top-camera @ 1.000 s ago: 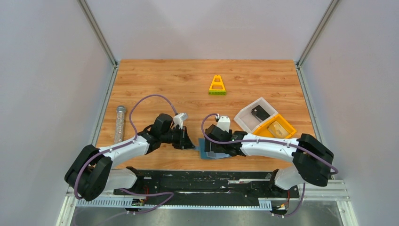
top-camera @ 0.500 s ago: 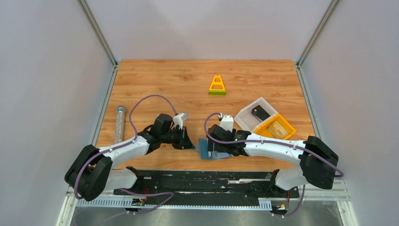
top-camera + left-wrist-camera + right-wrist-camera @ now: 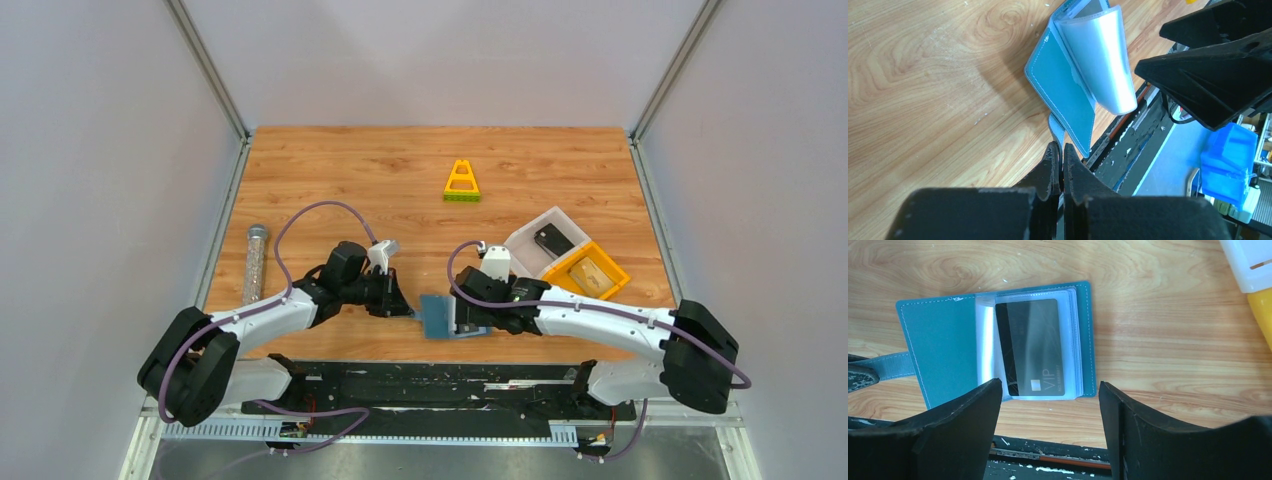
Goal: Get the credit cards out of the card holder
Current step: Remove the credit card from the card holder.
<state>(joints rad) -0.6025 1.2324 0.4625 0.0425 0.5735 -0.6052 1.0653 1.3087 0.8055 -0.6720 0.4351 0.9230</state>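
The slate-blue card holder [image 3: 438,315] lies open near the table's front edge; it also shows in the right wrist view [image 3: 943,347] and the left wrist view [image 3: 1060,92]. A dark grey-black credit card [image 3: 1033,347] marked VIP sits in its clear plastic sleeves [image 3: 1100,60]. My left gripper [image 3: 408,311] is shut on the holder's small tab [image 3: 1056,131], seen again in the right wrist view [image 3: 895,365]. My right gripper [image 3: 1050,405] is open, above the holder's near edge, touching nothing. Another dark card [image 3: 552,239] lies in the white bin [image 3: 520,250].
A yellow bin [image 3: 592,270] with a tan item adjoins the white bin at the right. A yellow triangular toy [image 3: 461,182] stands farther back. A clear tube [image 3: 254,262] lies along the left edge. The black base rail [image 3: 430,375] runs just in front of the holder.
My right gripper has drawn back to the right, off the holder, uncovering its open panels. The left gripper has stayed on the tab.
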